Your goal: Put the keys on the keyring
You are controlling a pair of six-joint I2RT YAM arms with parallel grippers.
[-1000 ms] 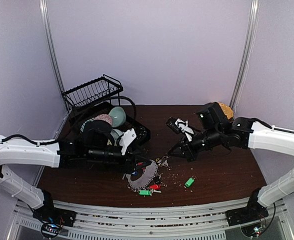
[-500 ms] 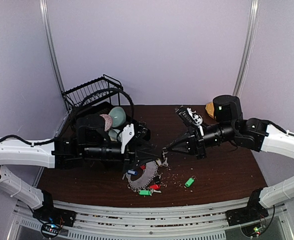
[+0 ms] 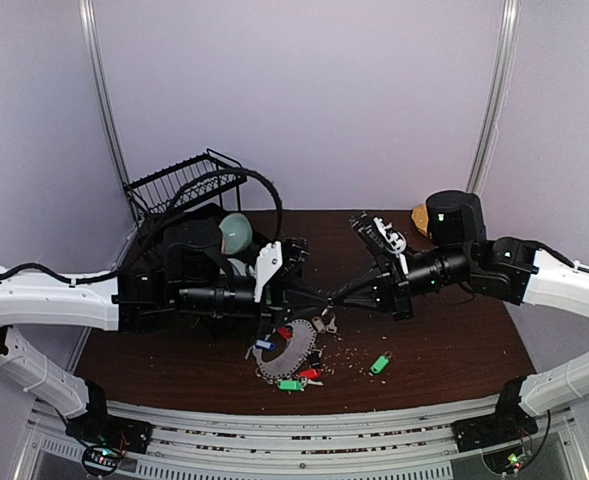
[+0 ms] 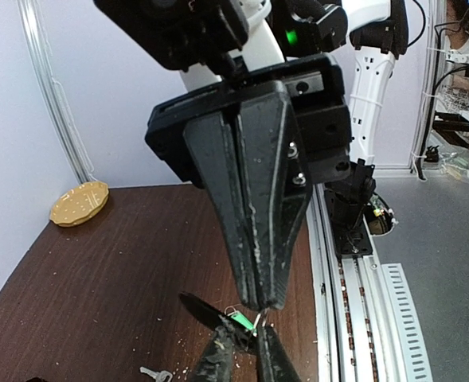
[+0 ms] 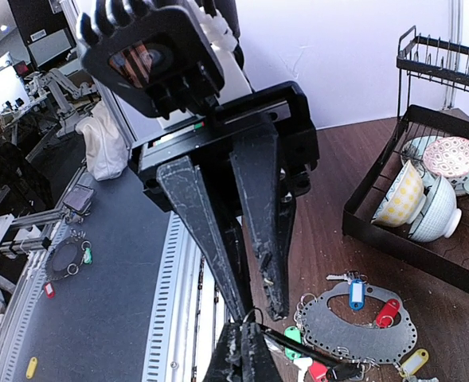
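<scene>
My left gripper [image 3: 317,297] and right gripper [image 3: 336,297] meet tip to tip above the table's middle. In the right wrist view my right gripper [image 5: 246,333] is shut on a small wire ring [image 5: 252,312]. A black-tagged key [image 4: 198,309] sticks out sideways from between the nearly closed fingers of my left gripper [image 4: 248,338]; it also shows in the right wrist view [image 5: 314,356]. The keyring [image 3: 286,356], a flat grey oval, lies below with blue [image 5: 357,293], red [image 5: 386,312] and green tags on it. A green-tagged key [image 3: 379,364] lies loose on the table.
A black dish rack [image 3: 189,185] with bowls [image 3: 236,232] stands at the back left. A yellow-orange plate [image 4: 79,203] sits at the back right. A bare silver key [image 4: 154,374] and crumbs lie near the keyring.
Both arms rose from near the keyring and moved toward each other. The right gripper swung to point left. The fingertips now meet on the small ring.
</scene>
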